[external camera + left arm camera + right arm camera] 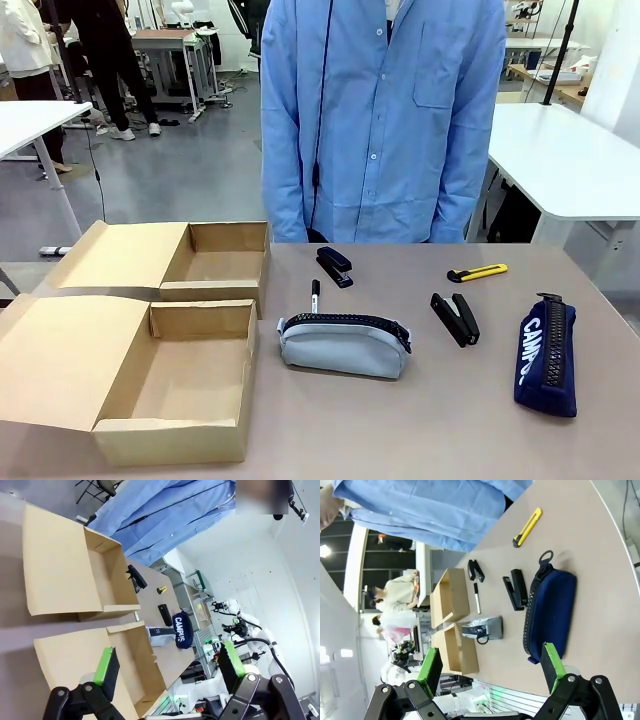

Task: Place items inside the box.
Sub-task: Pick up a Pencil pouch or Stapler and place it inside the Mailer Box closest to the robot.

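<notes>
Spread wide, holding nothing: left gripper [167,662], right gripper [490,664]. Right of near box [170,440]: grey pouch [345,345], marker [315,296] just behind it; stapler [455,318], knife [477,272], navy pouch [546,355] farther right.

We see the near box [170,440] and the far box [210,292], along the left edge of the table [420,440], as plain matt brown cardboard. The tabletop looks smooth and matt. The grey pouch [343,348] and navy pouch [546,360] look like woven cloth; the yellow knife [476,272], near the far edge, like hard plastic.
</notes>
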